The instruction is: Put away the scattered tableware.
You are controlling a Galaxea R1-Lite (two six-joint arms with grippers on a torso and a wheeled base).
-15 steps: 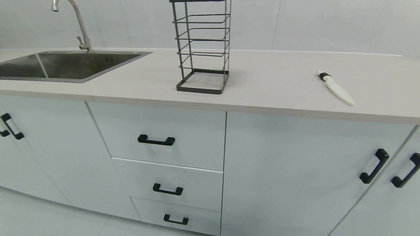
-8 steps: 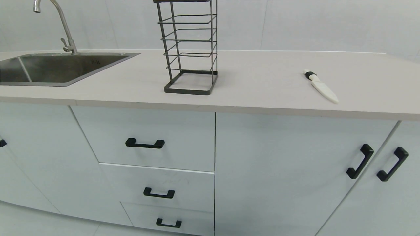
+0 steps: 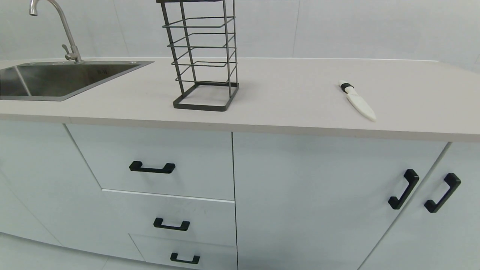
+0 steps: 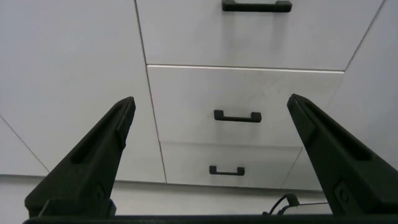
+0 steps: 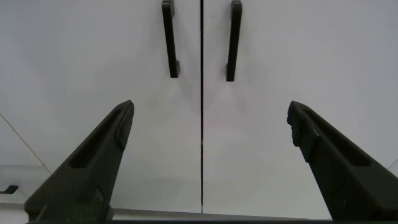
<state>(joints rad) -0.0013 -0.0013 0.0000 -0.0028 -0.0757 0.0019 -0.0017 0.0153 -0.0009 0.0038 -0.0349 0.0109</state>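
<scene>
On the left of the countertop (image 3: 292, 93) we've got the steel sink (image 3: 67, 77) and its faucet (image 3: 62, 26). Next comes the tall black wire rack (image 3: 202, 56), upright near the front edge. Well off to the right is the one bit of tableware that's out, a white knife (image 3: 357, 101) with a black band. It's lying flat, well apart from the rack.

Our worry list: the knife sits flat on a smooth top fairly near the front edge. A sloppy pinch from above could skate it sideways, or nudge it off onto the floor. We honestly can't tell whether the long white end is a sheath or bare blade, so a grab there could slip. The rack looks light and narrow, so bumping it with an arm while dropping the knife in could tip it over.

The left gripper (image 4: 211, 102) is spread wide, empty and touching nothing. It hangs low in front of the drawers (image 4: 249, 87). The right gripper (image 5: 210, 106) is spread just as wide with nothing in it, and it faces the cabinet doors (image 5: 93, 62).
</scene>
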